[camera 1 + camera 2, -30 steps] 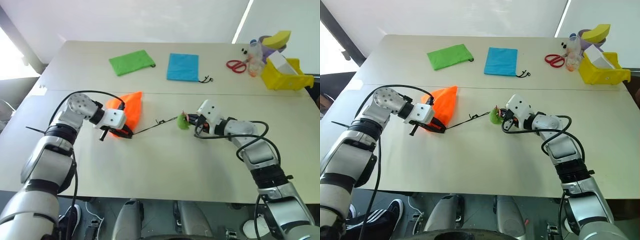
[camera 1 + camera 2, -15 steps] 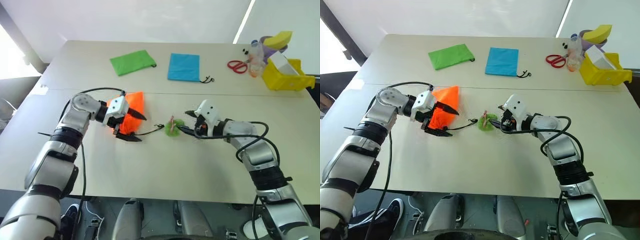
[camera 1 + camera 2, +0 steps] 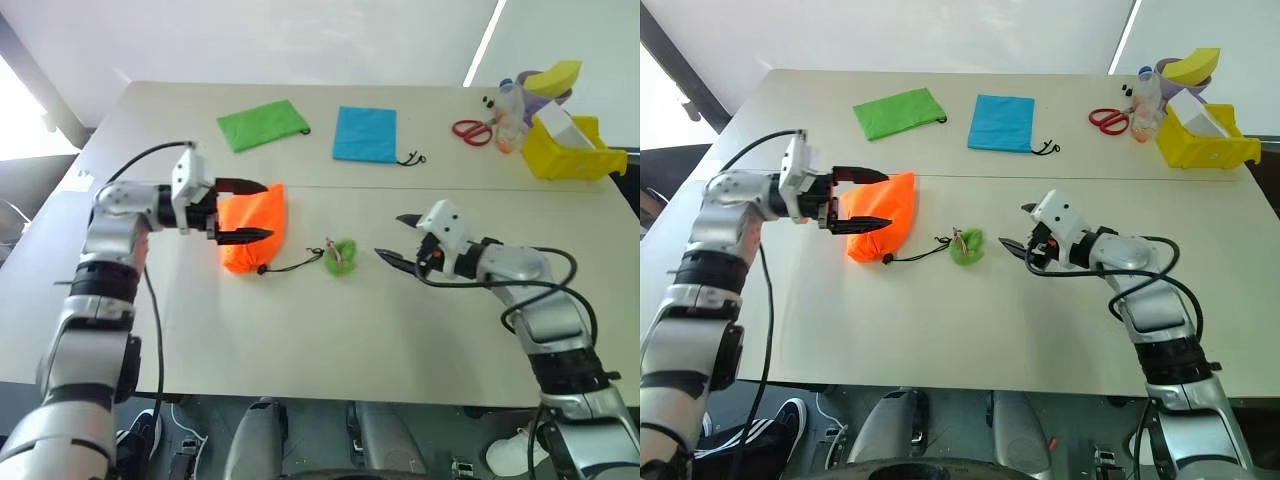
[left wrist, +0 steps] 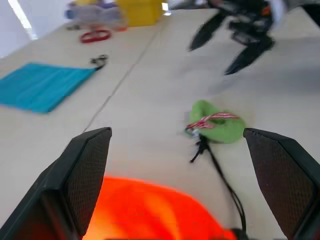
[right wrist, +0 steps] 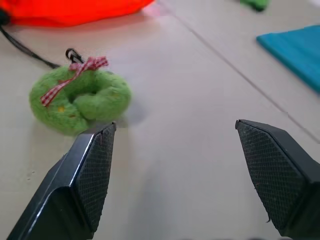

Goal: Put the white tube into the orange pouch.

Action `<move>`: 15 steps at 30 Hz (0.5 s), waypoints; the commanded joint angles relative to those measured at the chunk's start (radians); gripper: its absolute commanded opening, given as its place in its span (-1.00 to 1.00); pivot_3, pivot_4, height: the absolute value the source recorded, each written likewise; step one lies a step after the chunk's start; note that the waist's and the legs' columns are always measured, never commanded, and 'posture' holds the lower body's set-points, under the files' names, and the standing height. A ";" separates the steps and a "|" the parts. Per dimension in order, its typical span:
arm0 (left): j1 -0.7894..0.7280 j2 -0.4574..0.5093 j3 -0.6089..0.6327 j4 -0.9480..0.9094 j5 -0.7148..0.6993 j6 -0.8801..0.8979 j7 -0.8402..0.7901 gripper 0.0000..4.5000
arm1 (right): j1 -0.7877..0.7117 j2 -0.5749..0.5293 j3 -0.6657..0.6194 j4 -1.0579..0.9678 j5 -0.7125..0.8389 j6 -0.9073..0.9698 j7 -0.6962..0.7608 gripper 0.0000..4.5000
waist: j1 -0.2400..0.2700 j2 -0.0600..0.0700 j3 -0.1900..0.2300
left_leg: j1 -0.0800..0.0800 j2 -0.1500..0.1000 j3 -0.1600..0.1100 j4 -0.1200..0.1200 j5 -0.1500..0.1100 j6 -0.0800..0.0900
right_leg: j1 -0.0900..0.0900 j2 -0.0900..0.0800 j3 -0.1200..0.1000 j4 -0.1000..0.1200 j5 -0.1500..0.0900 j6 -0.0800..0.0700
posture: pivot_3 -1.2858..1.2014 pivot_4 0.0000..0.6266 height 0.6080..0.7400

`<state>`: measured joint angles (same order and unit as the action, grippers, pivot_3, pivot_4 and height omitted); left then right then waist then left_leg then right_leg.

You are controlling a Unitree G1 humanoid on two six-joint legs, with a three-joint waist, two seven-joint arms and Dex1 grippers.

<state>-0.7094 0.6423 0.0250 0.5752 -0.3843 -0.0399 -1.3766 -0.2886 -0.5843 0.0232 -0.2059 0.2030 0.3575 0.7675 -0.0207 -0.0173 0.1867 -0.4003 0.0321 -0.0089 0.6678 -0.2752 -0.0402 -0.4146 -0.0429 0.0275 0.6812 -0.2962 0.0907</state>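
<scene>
The orange pouch point(image 3: 255, 228) lies flat on the table, its dark cord point(image 3: 295, 263) trailing slack to a green ring-shaped object point(image 3: 342, 256) with a red checked ribbon. My left gripper point(image 3: 267, 210) hovers over the pouch's left side, pointing right. It is open and holds nothing. In the left wrist view the pouch point(image 4: 150, 212) sits just below its fingers. My right gripper point(image 3: 388, 236) stands open a short way right of the green ring point(image 5: 80, 100), apart from it. The white tube is out of view.
A green pouch point(image 3: 264, 124) and a blue pouch point(image 3: 366, 133) lie at the table's far side. Red scissors point(image 3: 473, 131), a bottle point(image 3: 510, 112) and a yellow bin point(image 3: 570, 150) crowd the far right corner.
Both grippers opened. The left let go of the orange pouch and rose back to the left. The right released the green ring and drew back right. The cord went slack and the ring slid left.
</scene>
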 commanded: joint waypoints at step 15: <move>0.467 -0.035 0.275 -0.376 0.008 0.115 0.570 1.00 | 0.241 0.001 0.013 -0.165 0.085 -0.121 0.075 0.78 | 0.005 -0.001 0.000 | 0.025 0.000 0.002 -0.001 0.001 0.001 | 0.026 -0.001 0.001 -0.009 0.001 -0.006 | 0.03 -0.52 1.00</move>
<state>-0.2537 0.6089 0.2644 0.2116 -0.3876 0.0965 -0.8435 -0.0345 -0.5939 0.0286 -0.3656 0.2951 0.2581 0.8483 -0.0162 -0.0182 0.1869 -0.3750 0.0326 -0.0065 0.6662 -0.2739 -0.0393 -0.3884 -0.0442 0.0283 0.6720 -0.2945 0.0849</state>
